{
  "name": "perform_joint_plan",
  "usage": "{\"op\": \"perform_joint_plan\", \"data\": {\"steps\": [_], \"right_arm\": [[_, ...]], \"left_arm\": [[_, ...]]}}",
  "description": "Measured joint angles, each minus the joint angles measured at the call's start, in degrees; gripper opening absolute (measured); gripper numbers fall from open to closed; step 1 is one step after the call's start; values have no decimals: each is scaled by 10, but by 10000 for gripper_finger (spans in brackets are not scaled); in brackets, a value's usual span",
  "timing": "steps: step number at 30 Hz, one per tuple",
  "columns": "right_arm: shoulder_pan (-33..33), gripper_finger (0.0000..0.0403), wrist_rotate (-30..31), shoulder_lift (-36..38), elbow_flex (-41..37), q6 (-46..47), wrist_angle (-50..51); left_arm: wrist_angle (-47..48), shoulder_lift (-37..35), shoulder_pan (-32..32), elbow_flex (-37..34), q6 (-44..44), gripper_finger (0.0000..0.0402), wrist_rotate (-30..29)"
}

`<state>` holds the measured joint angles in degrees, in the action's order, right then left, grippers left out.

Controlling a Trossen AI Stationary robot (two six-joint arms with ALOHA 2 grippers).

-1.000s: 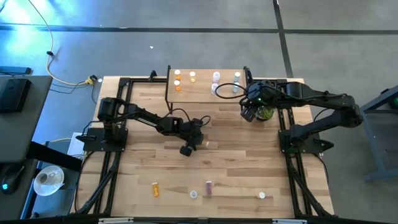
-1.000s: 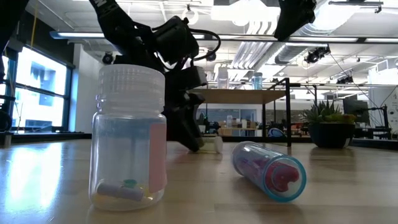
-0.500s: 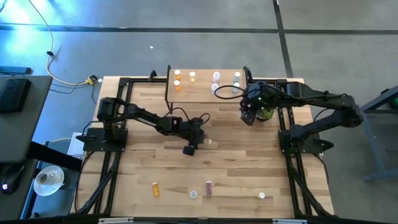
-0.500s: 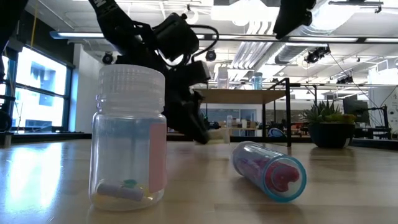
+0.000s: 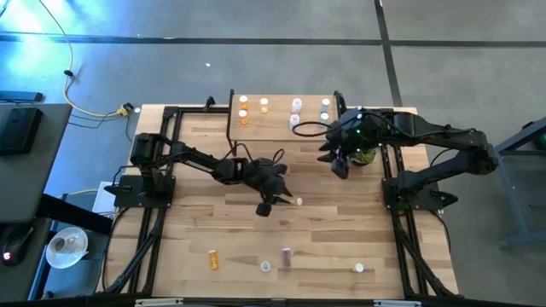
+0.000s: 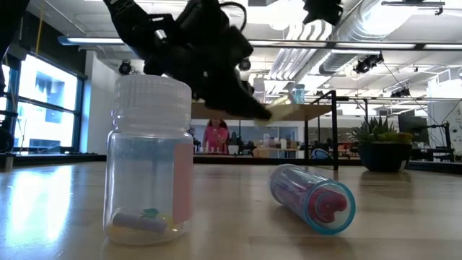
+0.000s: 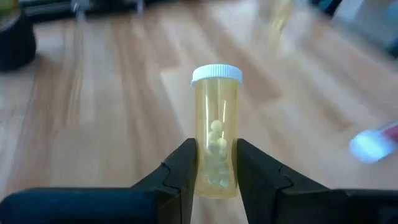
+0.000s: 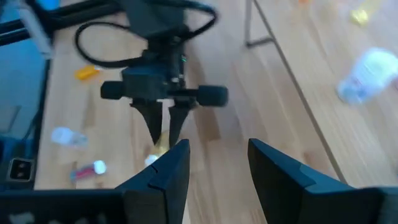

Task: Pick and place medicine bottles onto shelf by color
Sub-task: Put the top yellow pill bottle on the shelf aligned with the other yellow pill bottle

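My left gripper (image 5: 277, 203) is at mid-table, shut on a yellow-amber pill bottle (image 7: 216, 137) with a white cap (image 5: 295, 201), held above the table in the low view (image 6: 263, 113). My right gripper (image 5: 339, 169) is open and empty (image 8: 214, 158), hovering near the shelf's right end. The shelf (image 5: 281, 128) stands at the far edge and carries orange bottles (image 5: 243, 102) on its left, purple bottles (image 5: 296, 105) in the middle and two bluish ones (image 5: 325, 104) on the right. Near the front edge lie an orange bottle (image 5: 213, 258), a purple one (image 5: 287, 255) and two pale ones (image 5: 266, 267). My left gripper pinches the bottle's base end (image 7: 214, 177) between its two fingers (image 7: 186, 167), which lie along the bottle. The fingers slant down toward the table's right. The bottle sticks out beyond the fingertips, cap end (image 7: 216, 73) foremost, lifted clear of the table.
A small green potted plant (image 5: 365, 156) stands right of the shelf, under my right arm. In the low view a clear upright bottle (image 6: 149, 162) and a lying bluish bottle (image 6: 314, 198) fill the foreground. A person in pink (image 6: 215, 133) stands far behind the table.
My left gripper has risen off the table and gone a little toward the table's right with the yellow-amber bottle, which now hangs clear of the wood. My right gripper has shifted slightly toward the table's left.
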<state>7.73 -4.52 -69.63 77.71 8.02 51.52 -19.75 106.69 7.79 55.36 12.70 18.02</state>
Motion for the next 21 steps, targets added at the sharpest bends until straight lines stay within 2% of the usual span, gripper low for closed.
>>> {"op": "perform_joint_plan", "data": {"steps": [4, 9, 13, 18, 21], "right_arm": [[0, 154, -14, 0, 0, -34, -27], [0, 154, -29, 0, 0, -63, -58], [0, 154, -46, 0, 0, -84, -99], [-3, 154, -86, -2, 0, -102, -155], [-12, 154, -88, -10, 0, -134, -201]], "left_arm": [[-61, -22, -3, -4, -37, 87, 43], [-142, -74, -1, -49, -71, 87, 44], [-204, -132, 12, -112, -86, 87, 29], [-303, -189, 24, -191, -110, 87, -35], [-349, -217, 26, -234, -112, 87, -44]]}}
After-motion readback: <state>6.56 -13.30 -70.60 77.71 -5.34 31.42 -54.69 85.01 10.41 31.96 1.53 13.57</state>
